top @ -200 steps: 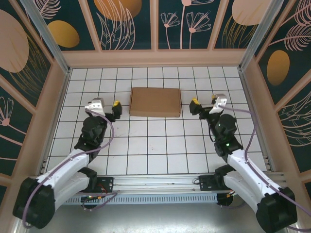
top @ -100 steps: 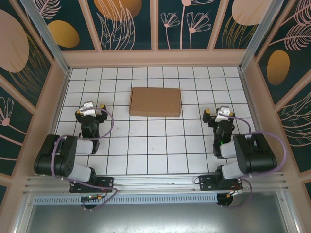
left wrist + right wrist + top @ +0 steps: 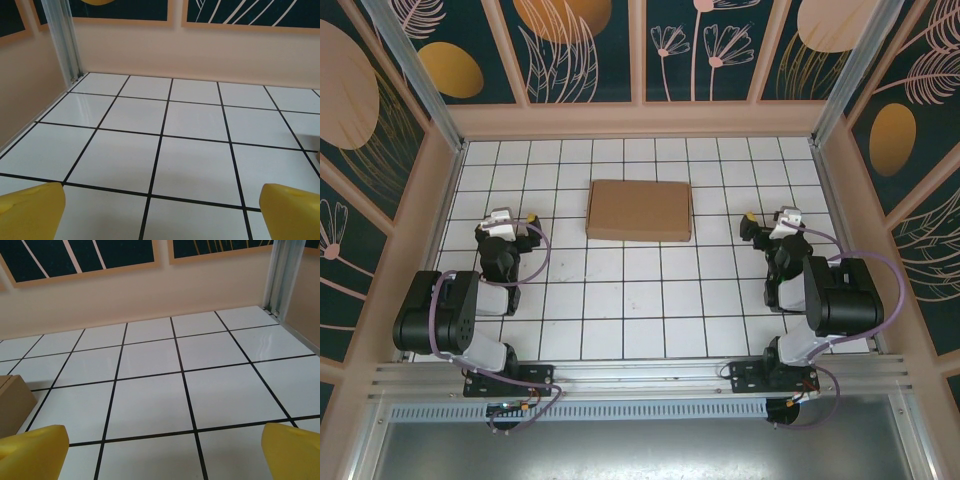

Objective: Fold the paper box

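The paper box [image 3: 640,210] is a flat, closed rectangle of plain brown cardboard lying on the tiled floor at centre back. My left gripper [image 3: 506,222] sits low on the left, a couple of tiles from the box, open, with nothing between its yellow fingers [image 3: 31,212]. Over on the right my right gripper [image 3: 772,222] is also open and apart from the box, its yellow fingers [image 3: 293,449] spread wide. A corner of the box [image 3: 12,402] shows at the left edge of the right wrist view.
White tiled floor [image 3: 640,300] with black grid lines, closed in by beige walls [image 3: 640,120] at the back and sides. Aluminium posts stand in the back corners [image 3: 62,40] [image 3: 282,275]. Both arms are folded back near their bases.
Both arms have pulled back from beside the box and folded up near their bases. The grippers stayed open. The box has not moved.
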Motion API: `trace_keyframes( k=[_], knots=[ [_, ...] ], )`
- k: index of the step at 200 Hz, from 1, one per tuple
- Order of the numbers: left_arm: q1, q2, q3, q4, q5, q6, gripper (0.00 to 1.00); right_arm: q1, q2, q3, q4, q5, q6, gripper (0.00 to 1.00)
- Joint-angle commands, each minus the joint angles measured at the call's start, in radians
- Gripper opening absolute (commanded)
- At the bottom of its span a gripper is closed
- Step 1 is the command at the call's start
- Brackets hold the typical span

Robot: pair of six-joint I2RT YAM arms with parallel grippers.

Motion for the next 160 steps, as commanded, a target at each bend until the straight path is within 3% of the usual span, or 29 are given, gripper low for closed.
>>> trace_keyframes(
  k=[1, 20, 160],
  knots=[
    [0.007, 0.000, 0.010, 0.042, 0.018, -0.001, 0.99, 0.012, -0.015, -0.001, 0.011, 0.007, 0.002, 0.99],
    [0.007, -0.005, 0.000, 0.057, 0.007, -0.003, 0.99, 0.041, -0.015, -0.024, 0.057, 0.060, -0.015, 0.99],
    [0.007, -0.005, 0.000, 0.056, 0.009, -0.003, 0.99, 0.039, -0.015, -0.019, 0.046, 0.056, -0.012, 0.99]
  ],
)
